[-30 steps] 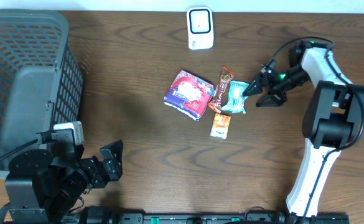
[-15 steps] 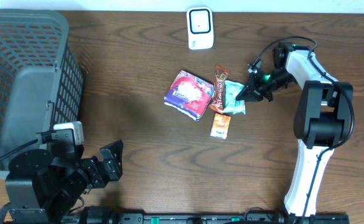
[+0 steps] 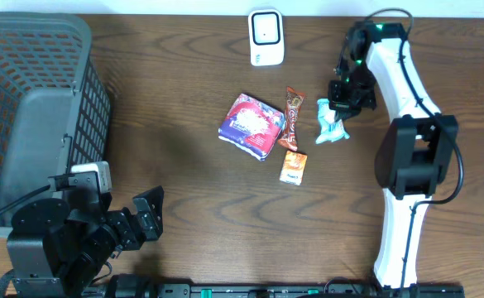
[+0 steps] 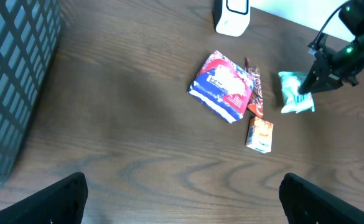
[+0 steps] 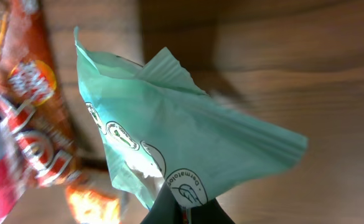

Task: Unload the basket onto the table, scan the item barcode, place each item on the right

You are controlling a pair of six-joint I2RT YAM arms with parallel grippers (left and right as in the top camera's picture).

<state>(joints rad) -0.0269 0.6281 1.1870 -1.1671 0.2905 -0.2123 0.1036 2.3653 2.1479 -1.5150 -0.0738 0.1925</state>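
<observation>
Teal packet [image 5: 169,143] in right gripper [image 5: 183,211] (pinched)

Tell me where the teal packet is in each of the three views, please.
Overhead: teal packet right of centre, in the upper half.
Left wrist: teal packet at upper right.
Right wrist: teal packet fills the middle.
Shared landmark: the reddish snack bar lies just left of it in every view.

Broad bare worktop [image 3: 175,83] separates the grey basket [image 3: 35,99] on the left from the middle cluster — red pouch [image 3: 251,124], snack bar [image 3: 291,118], orange sachet [image 3: 292,166] packed close. The white scanner [image 3: 266,37] stands apart behind them — open wood between.
</observation>
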